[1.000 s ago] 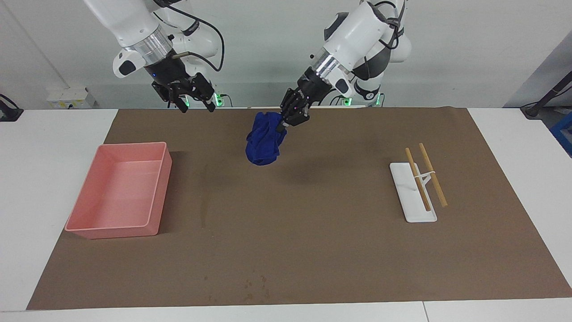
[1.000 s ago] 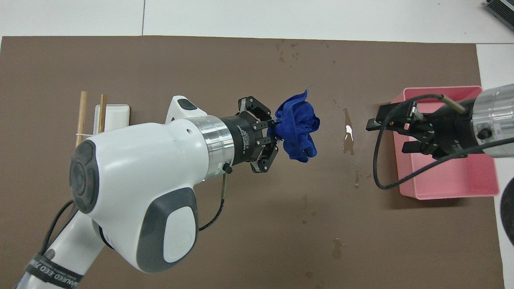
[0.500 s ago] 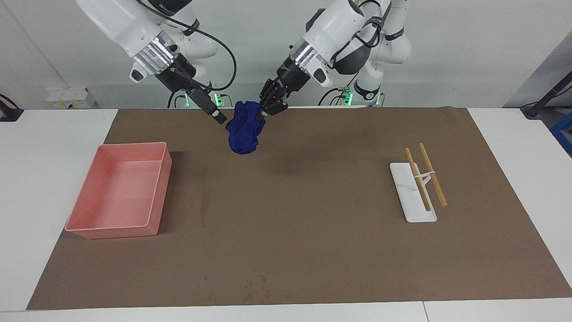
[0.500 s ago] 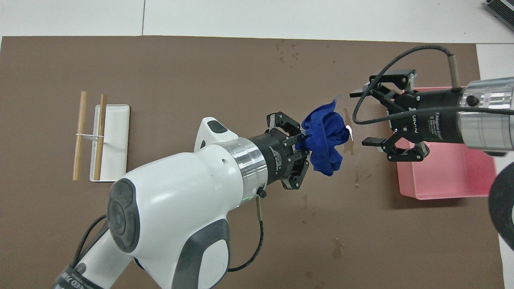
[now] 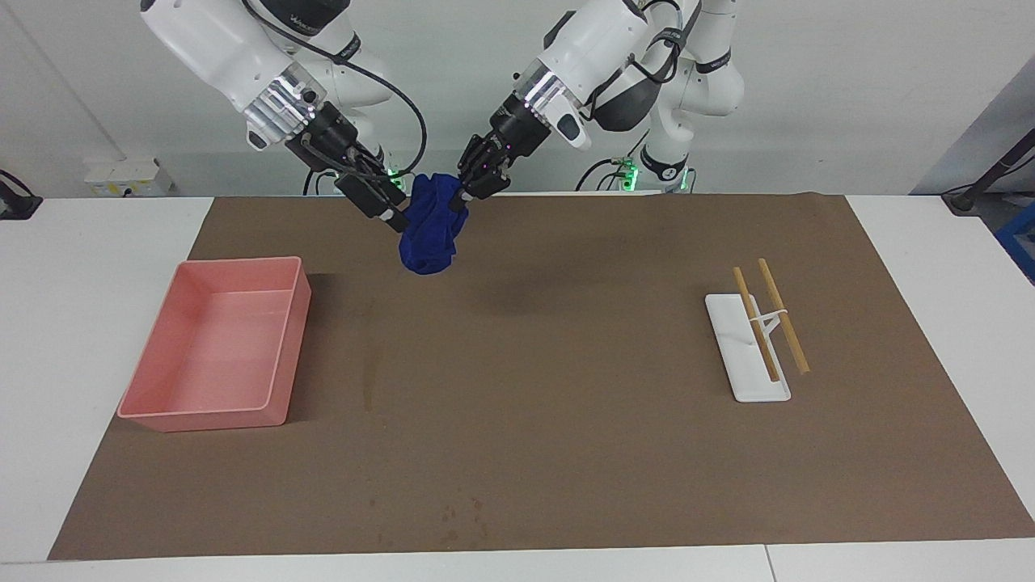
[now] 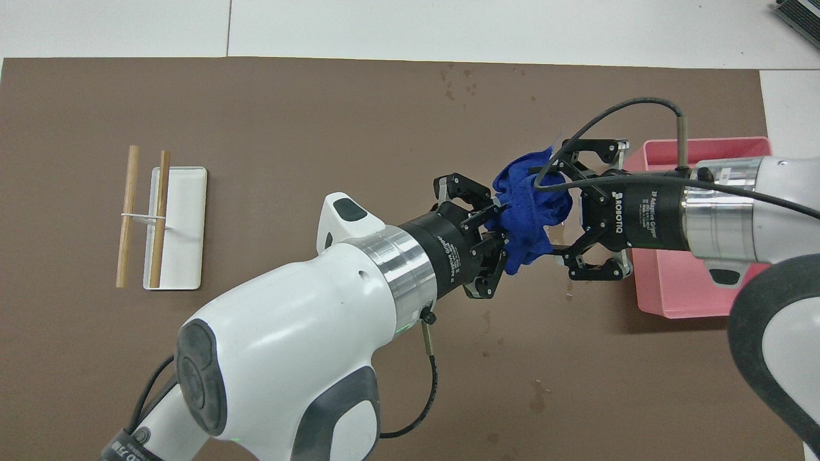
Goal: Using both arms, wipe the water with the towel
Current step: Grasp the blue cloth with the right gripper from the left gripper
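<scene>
The navy blue towel (image 5: 431,230) (image 6: 528,205) hangs bunched in the air over the brown mat (image 5: 582,420), near the robots' edge. My left gripper (image 5: 467,192) (image 6: 501,224) is shut on one side of it. My right gripper (image 5: 394,217) (image 6: 556,211) is open at the towel's other side, one finger on each side of the cloth. The water (image 5: 370,373) is a faint darker streak on the mat beside the pink bin, farther from the robots than the towel. In the overhead view the towel and right gripper hide most of it.
A pink bin (image 5: 214,414) (image 6: 705,312) stands at the right arm's end of the mat. A white tray with two wooden sticks (image 5: 760,390) (image 6: 182,256) lies toward the left arm's end. Small dark blotches (image 5: 461,517) (image 6: 461,80) mark the mat's edge farthest from the robots.
My left gripper carried the towel toward the right arm's end and a little higher. My right gripper swung in from over the pink bin and now has its open fingers around the towel.
</scene>
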Controlling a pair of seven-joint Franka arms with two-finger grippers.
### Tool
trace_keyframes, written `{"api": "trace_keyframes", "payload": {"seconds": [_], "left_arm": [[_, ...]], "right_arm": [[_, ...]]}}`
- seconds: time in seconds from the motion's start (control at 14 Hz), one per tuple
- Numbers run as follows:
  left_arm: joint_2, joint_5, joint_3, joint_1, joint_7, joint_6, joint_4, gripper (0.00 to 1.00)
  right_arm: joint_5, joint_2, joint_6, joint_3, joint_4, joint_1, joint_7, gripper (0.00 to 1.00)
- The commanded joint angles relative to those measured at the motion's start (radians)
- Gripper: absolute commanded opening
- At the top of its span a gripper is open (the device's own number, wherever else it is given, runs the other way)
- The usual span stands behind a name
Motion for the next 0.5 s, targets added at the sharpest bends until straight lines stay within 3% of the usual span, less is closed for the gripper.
{"api": "trace_keyframes", "payload": {"seconds": [0.0, 0.14, 0.21, 0.29, 0.36, 0.43], "left_arm": [[-0.010, -0.020, 0.011, -0.027, -0.015, 0.035, -0.009, 0.00], [-0.010, -0.020, 0.011, -0.027, -0.018, 0.035, -0.009, 0.00], [-0.010, -0.020, 0.011, -0.027, -0.018, 0.029, -0.010, 0.00], [-0.015, -0.020, 0.011, -0.032, -0.018, 0.024, -0.015, 0.00], [-0.015, -0.020, 0.011, -0.032, -0.018, 0.024, -0.018, 0.00], [-0.015, -0.020, 0.011, -0.032, -0.018, 0.024, -0.018, 0.00]], "right_arm": [[0.028, -0.057, 0.032, 0.000, -0.069, 0.017, 0.021, 1.00], [0.026, -0.057, 0.037, 0.000, -0.069, 0.017, 0.004, 1.00], [0.026, -0.057, 0.047, 0.000, -0.069, 0.017, -0.020, 0.82], [0.026, -0.057, 0.052, 0.000, -0.069, 0.018, -0.057, 0.41], [0.029, -0.055, 0.050, 0.000, -0.067, 0.017, -0.072, 0.11], [0.030, -0.055, 0.047, 0.000, -0.067, 0.017, -0.085, 0.00]]}}
